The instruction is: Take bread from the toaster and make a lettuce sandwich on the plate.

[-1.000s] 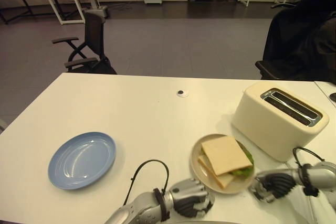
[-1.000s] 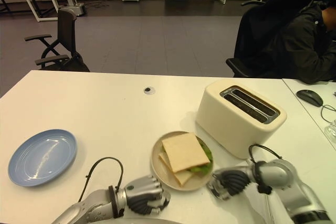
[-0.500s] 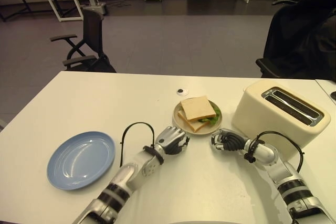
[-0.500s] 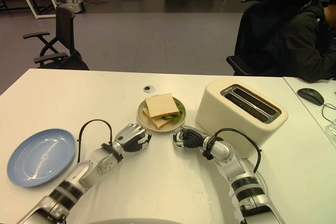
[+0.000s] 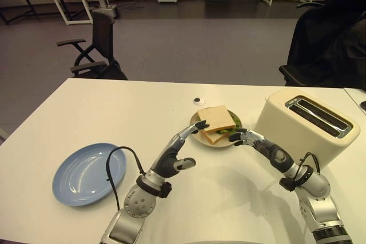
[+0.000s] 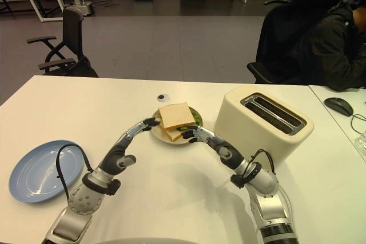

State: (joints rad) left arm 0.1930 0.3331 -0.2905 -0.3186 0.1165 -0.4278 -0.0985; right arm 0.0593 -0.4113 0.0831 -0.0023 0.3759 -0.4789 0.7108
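A sandwich (image 5: 216, 119) of two bread slices with green lettuce (image 5: 235, 122) between them lies on a small beige plate (image 5: 198, 136) in the middle of the table. My left hand (image 5: 182, 143) is stretched out flat, its fingertips (image 5: 199, 124) at the plate's left rim. From the other side my right hand (image 5: 255, 139) is extended with fingertips (image 5: 234, 138) at the plate's right rim. Neither hand holds anything. The cream toaster (image 5: 306, 127) stands just right of the plate, both slots empty.
A blue plate (image 5: 88, 174) lies bare at the near left. A small black-and-white round object (image 5: 198, 100) sits behind the sandwich plate. A computer mouse (image 6: 337, 106) lies on the neighbouring desk at right. Office chairs (image 5: 94, 50) stand beyond the table's far edge.
Both hands, curled a second ago, pushed the sandwich plate from the near edge to the table's middle. Now their fingers are stretched out at its rim.
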